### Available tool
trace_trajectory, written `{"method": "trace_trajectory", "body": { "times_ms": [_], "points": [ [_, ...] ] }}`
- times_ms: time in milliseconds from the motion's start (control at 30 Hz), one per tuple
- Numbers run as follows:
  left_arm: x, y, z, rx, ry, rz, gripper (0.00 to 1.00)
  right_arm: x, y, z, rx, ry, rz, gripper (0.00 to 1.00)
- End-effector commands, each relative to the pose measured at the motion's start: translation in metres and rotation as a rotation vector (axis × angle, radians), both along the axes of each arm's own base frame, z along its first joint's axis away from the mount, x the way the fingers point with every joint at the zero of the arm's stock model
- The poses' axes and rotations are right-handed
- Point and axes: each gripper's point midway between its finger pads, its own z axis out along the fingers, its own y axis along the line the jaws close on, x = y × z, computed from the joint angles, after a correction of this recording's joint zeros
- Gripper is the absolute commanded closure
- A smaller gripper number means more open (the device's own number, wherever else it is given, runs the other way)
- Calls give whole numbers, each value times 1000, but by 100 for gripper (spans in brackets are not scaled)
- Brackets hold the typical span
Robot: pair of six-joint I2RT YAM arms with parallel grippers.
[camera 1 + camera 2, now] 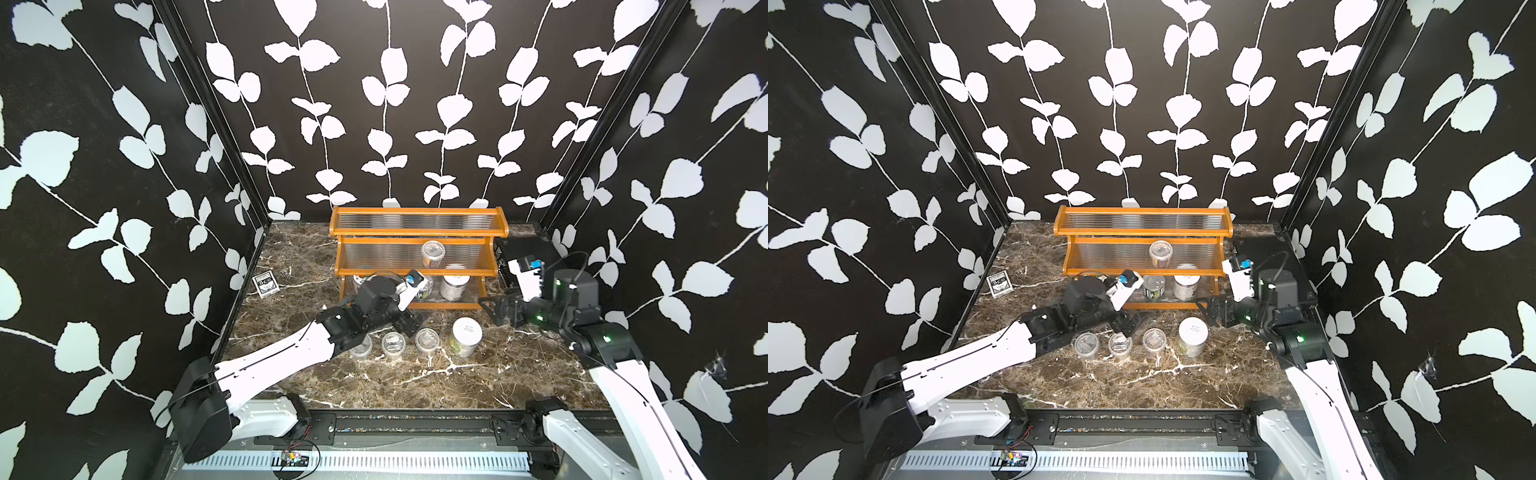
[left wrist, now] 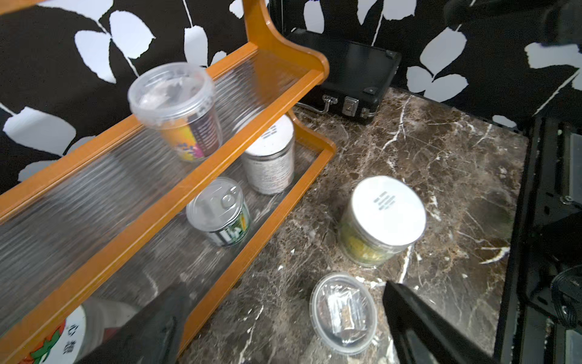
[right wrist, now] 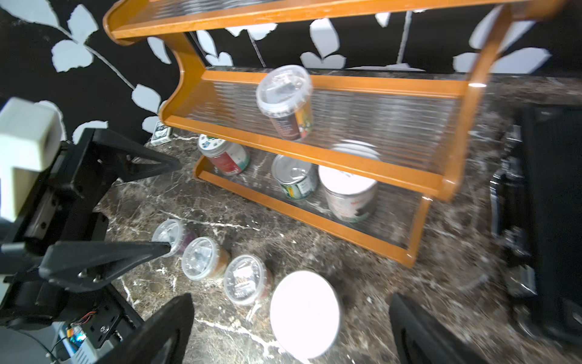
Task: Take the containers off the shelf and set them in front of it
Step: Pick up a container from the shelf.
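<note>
Marble counter [image 1: 415,382]: four containers [image 1: 466,334] front the shelf [image 1: 374,230], four remain. The left tool [image 2: 287,284] and right tool [image 3: 289,299] gape empty; next, reach in for the clear cup.

Brown marble tabletop [image 1: 415,382]: bears orange wooden shelf [image 1: 419,227], black case [image 1: 528,248], card box [image 1: 266,285]; in front of the shelf, a row of three clear lidded cups [image 1: 393,344] and a yellow-filled jar [image 1: 466,336]. Shelf, middle tier: one labelled clear cup [image 1: 433,254]. Bottom tier: red-labelled jar [image 3: 225,156], tin can [image 2: 219,211], grey-labelled jar [image 1: 454,286].

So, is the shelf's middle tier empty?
No, one clear lidded cup stands on the middle tier of the shelf.
</note>
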Motion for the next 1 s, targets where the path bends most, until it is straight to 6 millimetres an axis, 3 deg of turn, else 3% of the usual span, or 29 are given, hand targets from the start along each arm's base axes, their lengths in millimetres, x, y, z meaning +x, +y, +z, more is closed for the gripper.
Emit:
{"method": "trace_trajectory", "body": {
  "times_ms": [0, 133, 333, 767, 967],
  "points": [
    [-4, 19, -12, 15, 59, -24, 2, 24, 26, 3, -4, -74, 24, 0],
    [12, 42, -10, -30, 82, 37, 2, 49, 60, -7, -86, -121, 2, 0],
    [33, 67, -10, -65, 91, 125, 2, 89, 87, -16, -139, -197, -125, 0],
    [42, 76, -16, -66, 89, 179, 2, 146, 117, -5, -181, -327, -160, 3],
    [43, 78, -20, -68, 92, 195, 2, 169, 125, -13, -187, -323, -191, 5]
  ]
}}
